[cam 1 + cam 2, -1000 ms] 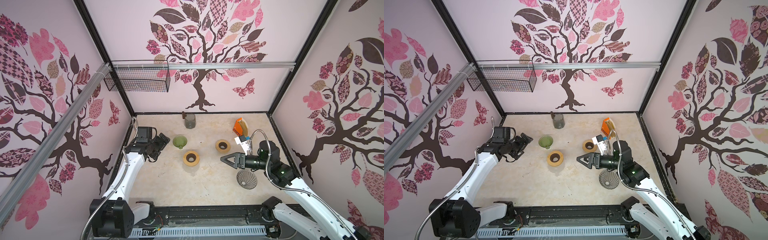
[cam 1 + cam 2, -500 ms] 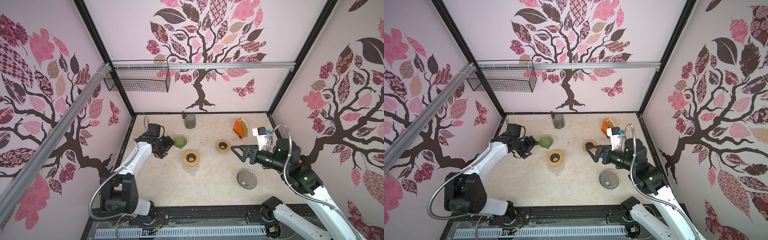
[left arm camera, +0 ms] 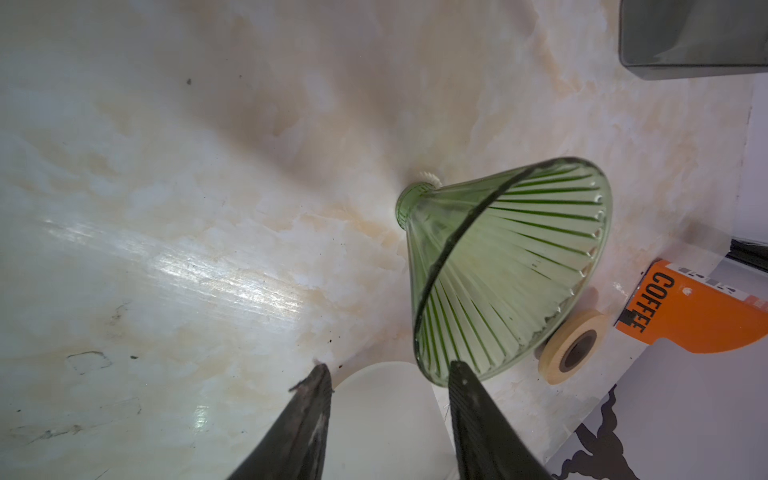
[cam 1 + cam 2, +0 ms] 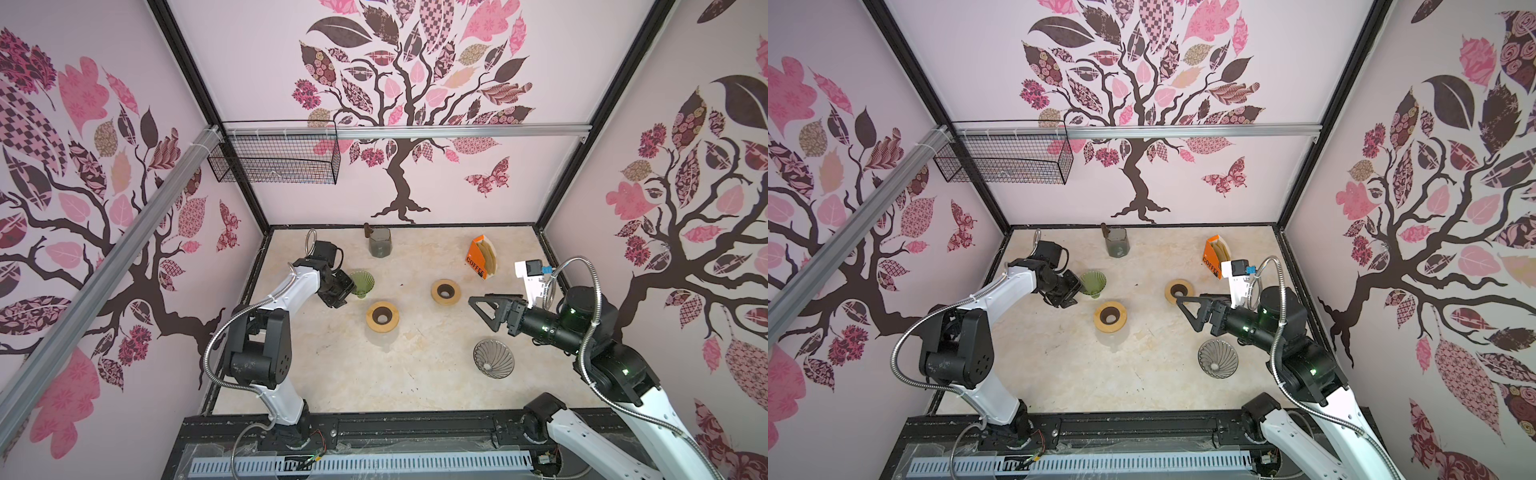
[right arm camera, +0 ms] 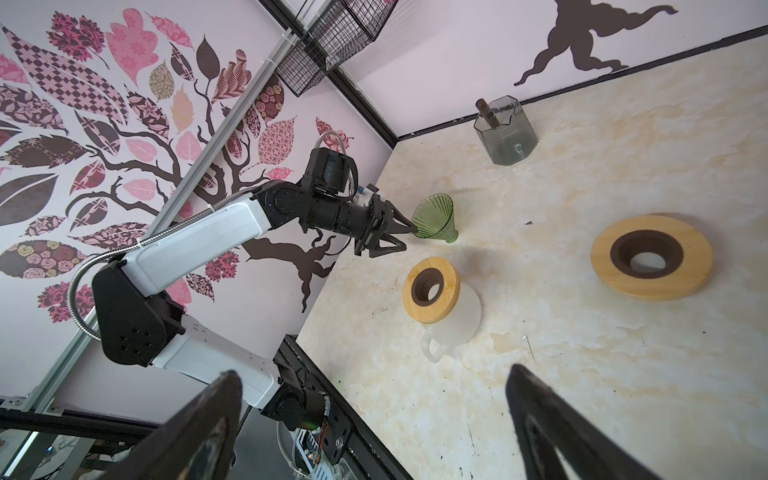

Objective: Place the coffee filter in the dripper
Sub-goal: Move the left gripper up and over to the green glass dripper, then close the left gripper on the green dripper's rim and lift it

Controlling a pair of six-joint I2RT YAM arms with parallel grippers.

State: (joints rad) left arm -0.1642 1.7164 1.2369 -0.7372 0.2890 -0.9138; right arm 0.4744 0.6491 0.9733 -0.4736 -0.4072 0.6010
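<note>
Front right: grey dripper (image 4: 493,358) on the table (image 4: 332,374).
Just beyond and above it, right gripper (image 5: 372,370): jaws wide apart, holding nothing, pointing toward the table centre.
Centre: white carafe (image 5: 457,320) with a wooden ring (image 4: 382,316) on top.
Second ring (image 4: 445,292) lies flat on the table, a little farther back and to the right.
Left of centre: green dripper (image 4: 362,282) stands on its narrow end, mouth up.
Left gripper (image 5: 409,238): jaws part-open, one fingertip (image 3: 461,374) at the green dripper's rim, nothing between the jaws; no grip seen.
Back right: orange holder (image 4: 476,259) with the filters (image 4: 490,251) standing in it, well apart from both drippers.
Back centre: grey jug (image 4: 380,243) near the wall.
</note>
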